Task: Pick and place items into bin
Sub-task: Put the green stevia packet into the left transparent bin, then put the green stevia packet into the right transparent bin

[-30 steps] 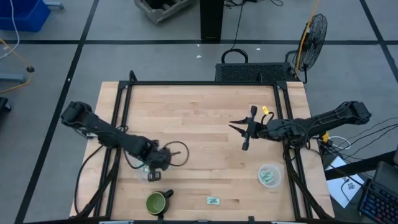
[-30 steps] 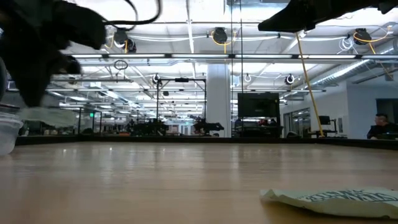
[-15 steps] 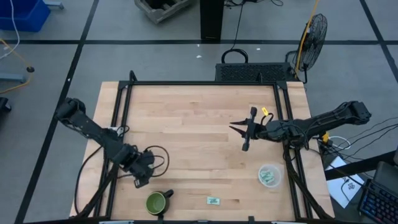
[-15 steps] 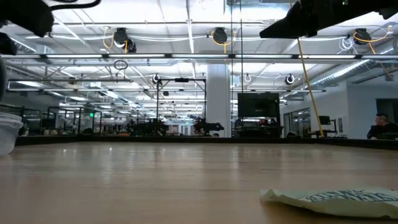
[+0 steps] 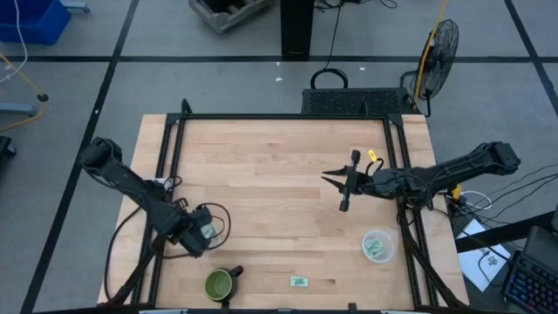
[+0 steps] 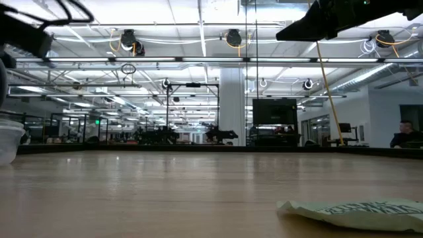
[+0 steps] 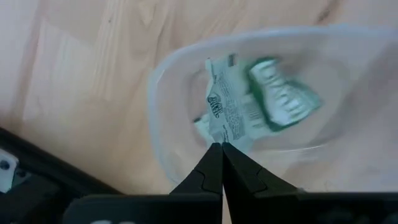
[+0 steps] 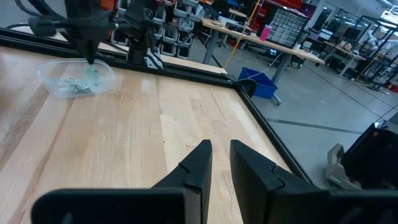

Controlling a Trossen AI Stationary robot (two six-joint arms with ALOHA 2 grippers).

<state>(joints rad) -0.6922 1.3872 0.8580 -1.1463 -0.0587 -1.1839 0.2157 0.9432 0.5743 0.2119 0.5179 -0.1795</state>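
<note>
From above, the left gripper (image 5: 206,232) hangs over a clear cup (image 5: 207,232) near the tabletop's (image 5: 261,174) left rail, with a dark green mug (image 5: 219,283) and one loose packet (image 5: 300,281) near the front edge, a second clear cup (image 5: 377,246) of packets by the right rail, and the right gripper (image 5: 345,181) raised over open wood right of centre. At table height the wood runs bare to the far edge, and one packet (image 6: 350,211) lies at the near right. The left wrist view shows its gripper (image 7: 221,152) pinched shut on a packet (image 7: 229,115) inside the clear cup (image 7: 168,93), beside another packet (image 7: 283,99), while the right wrist view shows its gripper (image 8: 221,149) slightly parted and holding nothing, facing the distant cup (image 8: 74,78).
</note>
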